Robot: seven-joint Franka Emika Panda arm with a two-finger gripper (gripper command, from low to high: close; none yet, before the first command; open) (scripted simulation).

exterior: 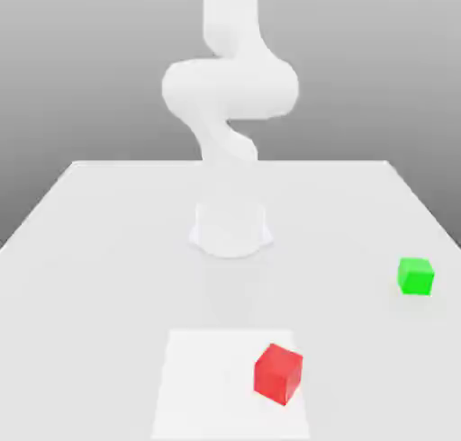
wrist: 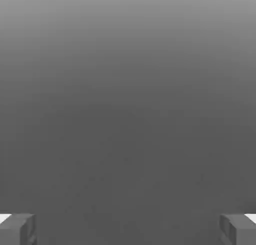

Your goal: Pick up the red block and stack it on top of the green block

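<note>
The red block rests on the white table near its front edge, slightly toward the exterior view's right. The green block stands farther back at the exterior view's right, well apart from the red one. In the hand view my gripper is open, its two grey fingertips far apart with nothing between them and only a plain grey background beyond. Neither block is near the fingers.
The white arm rises from its round base at the middle of the table and curls upward. A lighter square patch lies on the surface under the red block.
</note>
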